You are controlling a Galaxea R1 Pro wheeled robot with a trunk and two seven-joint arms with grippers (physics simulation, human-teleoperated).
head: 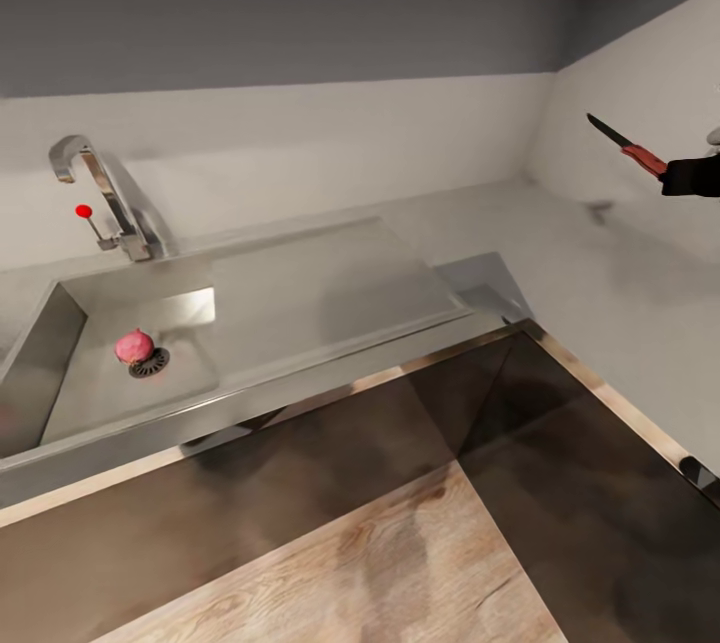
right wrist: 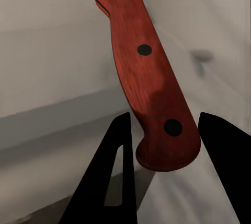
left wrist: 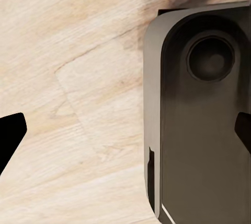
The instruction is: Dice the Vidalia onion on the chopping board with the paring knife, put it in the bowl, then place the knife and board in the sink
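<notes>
Gripping the paring knife (head: 628, 145) by the butt of its red handle, the right gripper (head: 672, 173) hangs in the air at the right edge of the head view, above the grey countertop (head: 620, 293) near the corner of the walls. The dark blade points up and away from the gripper, toward the sink side. In the right wrist view the two black fingers (right wrist: 112, 182) close on either side of the riveted handle (right wrist: 149, 83), with the blade running out past the frame's edge.

Well apart from that gripper, far across the counter, the Vidalia onion (head: 134, 346) sits on the floor of the sink (head: 60, 343), touching or just beside the round drain (head: 149, 362). The chrome tap (head: 100, 193) with its red knob (head: 83, 211) stands behind the basin, and the flat drainer (head: 330, 293) lies between the basin and the knife-holding gripper.

The left gripper (left wrist: 125, 135) has its jaws spread wide, one dark fingertip (left wrist: 10, 135) at each side of the left wrist view. Beneath it lie pale wooden flooring (left wrist: 73, 78) and a dark rounded part of the robot's base (left wrist: 204, 119).
</notes>
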